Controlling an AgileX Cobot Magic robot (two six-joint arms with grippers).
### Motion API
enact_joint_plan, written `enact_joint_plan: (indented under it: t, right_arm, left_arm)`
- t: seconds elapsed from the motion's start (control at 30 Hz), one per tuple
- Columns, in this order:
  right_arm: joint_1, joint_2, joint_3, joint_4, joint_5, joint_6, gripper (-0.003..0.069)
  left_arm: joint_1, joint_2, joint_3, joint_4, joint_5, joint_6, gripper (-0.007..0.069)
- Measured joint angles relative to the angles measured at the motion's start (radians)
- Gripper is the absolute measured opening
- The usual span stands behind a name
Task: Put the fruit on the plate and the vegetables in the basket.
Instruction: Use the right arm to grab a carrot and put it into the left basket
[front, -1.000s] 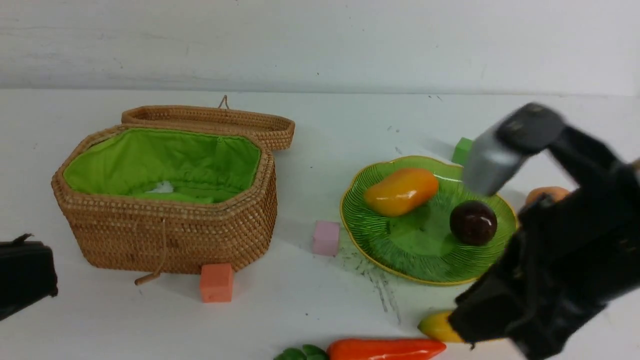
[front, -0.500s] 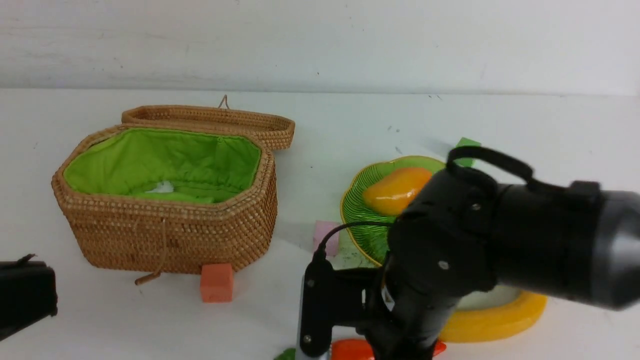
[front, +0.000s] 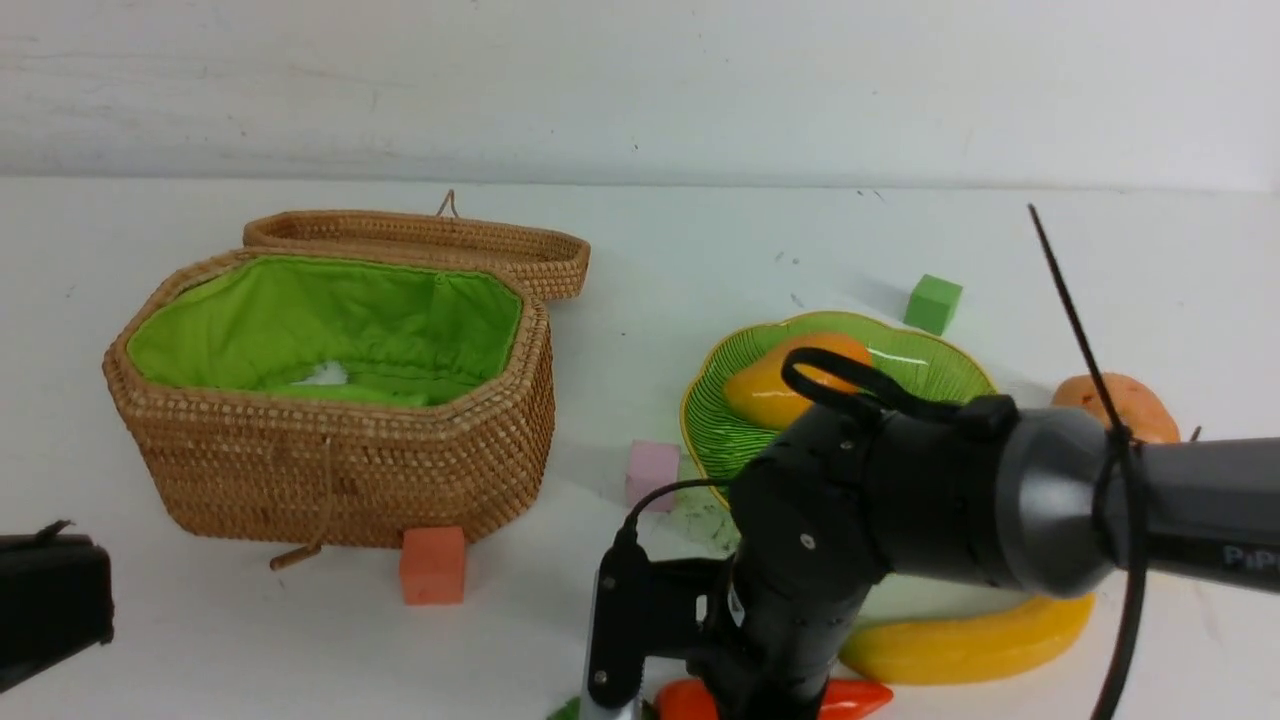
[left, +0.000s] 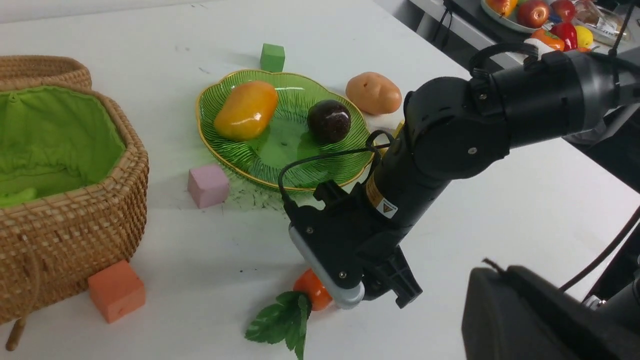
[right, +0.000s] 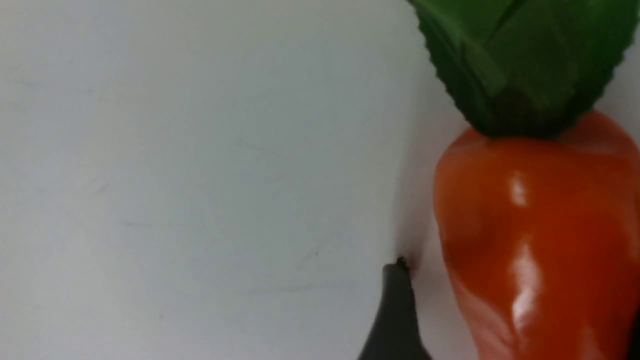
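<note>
The orange-red carrot (right: 525, 235) with dark green top (right: 520, 65) lies at the table's front edge. My right gripper (right: 515, 305) is open and straddles it; one black finger (right: 395, 320) stands a small gap off its side. From the left wrist view the right gripper (left: 372, 295) is down over the carrot (left: 312, 292). The mango (left: 245, 110) and mangosteen (left: 328, 120) sit on the green plate (left: 280, 165). The banana (front: 960, 640) lies in front of the plate (front: 715, 420), the potato (front: 1115, 405) to its right. The open basket (front: 330, 450) is at the left. My left gripper (front: 50, 595) is shut and empty.
An orange cube (front: 432, 565) lies against the basket's front. A pink cube (front: 652, 472) sits between basket and plate, and a green cube (front: 933, 303) behind the plate. The right arm (front: 900, 510) hides the mangosteen and much of the plate in the front view.
My right arm has swung from the right of the plate down to the front edge over the carrot, and its jaws have opened. The left arm has stayed put.
</note>
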Motion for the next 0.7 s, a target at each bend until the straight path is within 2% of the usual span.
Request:
enact_joint_plan:
  t: [0.17,0.53,0.7]
  right_arm:
    - [0.000,0.013,0.000,0.000,-0.005,-0.024,0.0350]
    - [0.001,0.007,-0.001,0.000,0.021,-0.031,0.0346]
    - [0.001,-0.059,-0.020,0.024,0.078,0.063,0.0346]
  left_arm:
    - [0.000,0.000,0.000,-0.001,0.012,0.000,-0.0013]
    - [0.000,0.000,0.000,-0.001,0.015,0.000,-0.0003]
    - [0.000,0.000,0.000,-0.001,0.016,0.000,-0.0002]
